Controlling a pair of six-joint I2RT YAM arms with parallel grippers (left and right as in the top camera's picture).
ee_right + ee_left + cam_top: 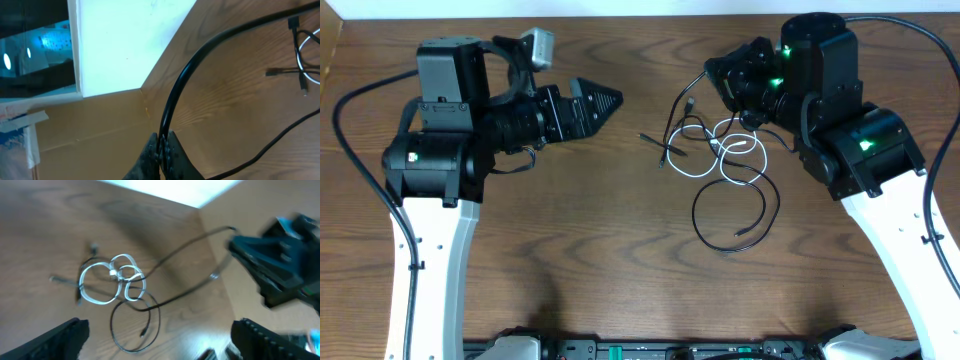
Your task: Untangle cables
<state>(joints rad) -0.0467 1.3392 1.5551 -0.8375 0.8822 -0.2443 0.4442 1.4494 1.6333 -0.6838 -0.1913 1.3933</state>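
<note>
The light, limp, probably slippery cables lie tangled on the bench, the right jaws clenched on a black cable rising from them, best gripped near an end, the left jaws released.

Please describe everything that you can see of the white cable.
The white cable is a thin, smooth-looking cord, wound into several overlapping loops. It lies flat and slack on the wooden table, right of its middle. Black cables cross over and through its loops, so it is tangled with them. A small plug end seems to sit among the loops.
</note>
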